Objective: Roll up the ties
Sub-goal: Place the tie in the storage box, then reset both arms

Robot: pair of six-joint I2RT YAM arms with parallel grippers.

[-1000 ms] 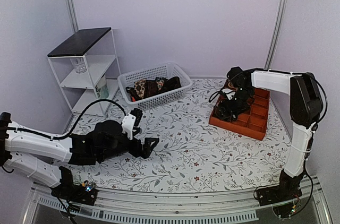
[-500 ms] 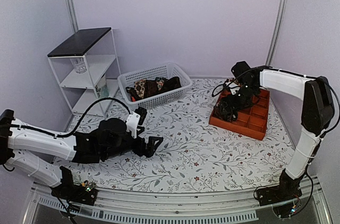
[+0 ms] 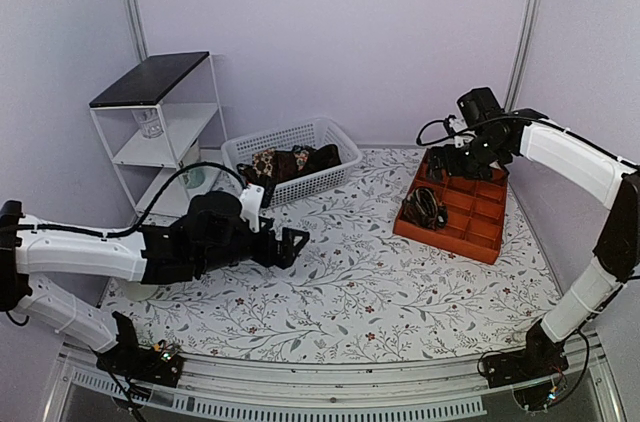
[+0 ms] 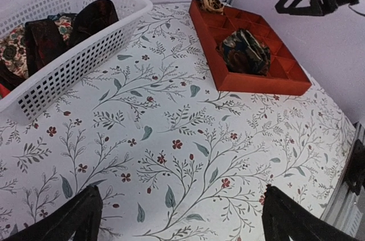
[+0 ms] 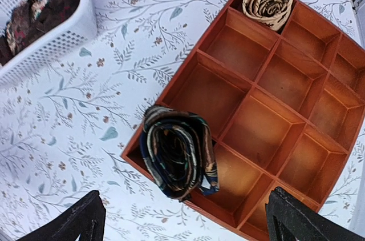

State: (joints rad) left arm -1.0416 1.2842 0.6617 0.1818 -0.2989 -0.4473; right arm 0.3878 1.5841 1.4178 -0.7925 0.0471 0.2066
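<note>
Several loose ties point(image 3: 290, 164) in dark brown, green and rust prints lie heaped in the white basket point(image 3: 322, 129) at the back left; the left wrist view shows these ties point(image 4: 45, 38) too. A rolled dark tie point(image 5: 179, 158) stands in the near-left compartment of the red tray point(image 5: 285, 81). A rolled tan tie point(image 5: 268, 1) sits in the tray's far corner compartment. My right gripper point(image 3: 452, 164) hangs open above the tray's back, high over the dark roll. Well above the tablecloth, my left gripper point(image 3: 288, 247) is open and holds nothing.
A white shelf unit point(image 3: 160, 132) with a black top stands at the far left beside the basket. The red tray point(image 3: 470, 232) has several bare compartments. A floral cloth point(image 3: 360, 292) covers the table between basket and tray.
My right gripper has risen and pulled back from the dark rolled tie, which stays in the tray. My left arm has moved slightly forward and to the right.
</note>
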